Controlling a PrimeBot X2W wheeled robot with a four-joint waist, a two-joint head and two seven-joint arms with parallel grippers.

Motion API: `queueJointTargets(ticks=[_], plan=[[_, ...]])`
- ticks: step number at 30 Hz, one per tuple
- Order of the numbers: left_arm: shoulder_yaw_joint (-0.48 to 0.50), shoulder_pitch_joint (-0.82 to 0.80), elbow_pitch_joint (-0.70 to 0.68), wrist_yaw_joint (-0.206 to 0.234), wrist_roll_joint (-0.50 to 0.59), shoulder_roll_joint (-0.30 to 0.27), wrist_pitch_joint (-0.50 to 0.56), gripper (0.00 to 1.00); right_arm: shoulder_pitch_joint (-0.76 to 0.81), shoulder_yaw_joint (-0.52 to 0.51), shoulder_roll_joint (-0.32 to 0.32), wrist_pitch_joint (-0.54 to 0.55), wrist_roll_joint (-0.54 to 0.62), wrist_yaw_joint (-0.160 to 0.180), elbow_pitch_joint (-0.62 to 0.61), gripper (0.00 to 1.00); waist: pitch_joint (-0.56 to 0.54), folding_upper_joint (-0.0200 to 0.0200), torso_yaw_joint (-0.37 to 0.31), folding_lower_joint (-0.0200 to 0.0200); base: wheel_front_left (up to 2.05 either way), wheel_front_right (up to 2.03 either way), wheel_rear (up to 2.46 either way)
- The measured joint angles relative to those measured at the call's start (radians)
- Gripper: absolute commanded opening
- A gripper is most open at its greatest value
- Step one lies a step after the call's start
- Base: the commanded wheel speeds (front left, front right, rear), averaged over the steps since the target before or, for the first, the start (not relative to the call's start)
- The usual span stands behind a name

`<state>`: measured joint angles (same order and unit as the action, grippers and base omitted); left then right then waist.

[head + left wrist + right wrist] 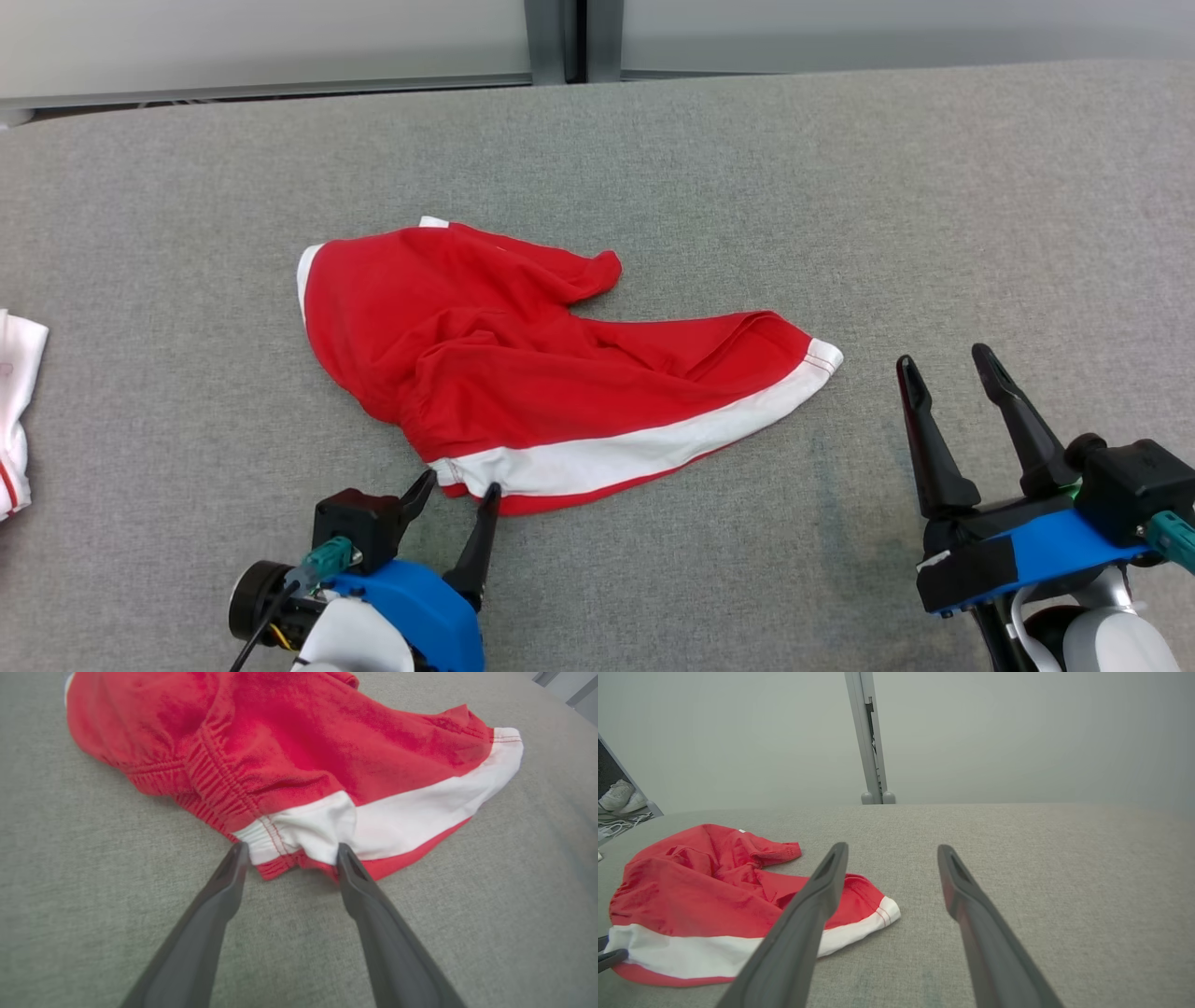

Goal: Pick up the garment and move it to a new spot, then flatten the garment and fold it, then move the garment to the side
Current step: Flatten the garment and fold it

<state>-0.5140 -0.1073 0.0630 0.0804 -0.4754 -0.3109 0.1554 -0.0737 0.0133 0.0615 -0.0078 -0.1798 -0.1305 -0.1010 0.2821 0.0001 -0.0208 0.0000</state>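
Garment (523,364): red shorts with a white band (653,443), lying crumpled near the middle of the grey bench (840,187). It is not flattened. One leg runs out toward your right and the rest is bunched toward your left. The gathered elastic waistband (210,784) faces your left arm.

Left end effector (462,481): jaws wide, nothing clamped. In the left wrist view the two fingertips (239,851) bracket the near corner of the garment, where the white band meets the red hem. The tips sit right at the fabric edge. You cannot tell from these views whether they press on the cloth or merely meet it. The garment lies on the bench, not lifted.

Right end effector (942,357): jaws wide, holding nothing. It is over bare bench on your right, apart from the garment's white-tipped leg end (822,357). In its wrist view the fingers point toward the far edge of the bench, with the garment off to that view's left.

A separate white cloth (14,411) lies at the far left edge of the bench, well apart from the garment.
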Motion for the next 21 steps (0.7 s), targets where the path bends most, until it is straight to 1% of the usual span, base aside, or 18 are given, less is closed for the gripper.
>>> queueJointTargets(ticks=[1, 2, 3, 7, 13, 18, 21], plan=[[0.002, -0.005, 0.01, 0.001, 0.0, 0.001, 0.0, 0.88, -0.003, 0.0, -0.001, -0.002, -0.001, 0.0, 0.0, 1.0, 0.004, 0.0, -0.002, 0.0, 0.0, 0.0, 0.0], [0.002, -0.011, 0.019, 0.001, 0.0, 0.002, -0.005, 0.25, -0.004, -0.002, -0.001, -0.003, -0.001, 0.0, 0.001, 1.0, 0.007, 0.0, -0.003, 0.0, 0.0, 0.0, 0.0], [0.003, -0.019, 0.031, 0.001, -0.002, 0.004, -0.005, 0.0, -0.004, -0.002, -0.001, -0.004, -0.001, 0.0, 0.002, 1.0, 0.01, 0.0, -0.005, 0.0, 0.0, 0.0, 0.0], [0.01, -0.045, 0.064, -0.006, -0.007, 0.007, -0.024, 0.0, -0.007, -0.006, -0.001, -0.008, -0.001, 0.0, 0.002, 1.0, 0.022, 0.0, -0.007, 0.0, 0.0, 0.0, 0.0], [0.02, -0.059, 0.076, -0.001, -0.004, 0.007, -0.059, 0.0, -0.016, -0.029, -0.001, -0.013, 0.002, 0.0, 0.031, 1.0, 0.03, 0.0, -0.003, 0.0001, 0.0, 0.0, 0.0], [0.022, -0.061, 0.06, 0.004, 0.0, 0.005, -0.071, 0.0, -0.039, -0.031, 0.023, -0.011, -0.016, 0.0, 0.12, 1.0, 0.034, 0.0, 0.01, 0.0, 0.0, 0.0, 0.0], [0.02, -0.066, 0.044, 0.006, 0.001, 0.005, -0.074, 0.0, -0.068, 0.002, 0.045, -0.011, -0.032, 0.0, 0.192, 1.0, 0.045, 0.0, 0.019, 0.0, 0.0, 0.0, 0.0]])
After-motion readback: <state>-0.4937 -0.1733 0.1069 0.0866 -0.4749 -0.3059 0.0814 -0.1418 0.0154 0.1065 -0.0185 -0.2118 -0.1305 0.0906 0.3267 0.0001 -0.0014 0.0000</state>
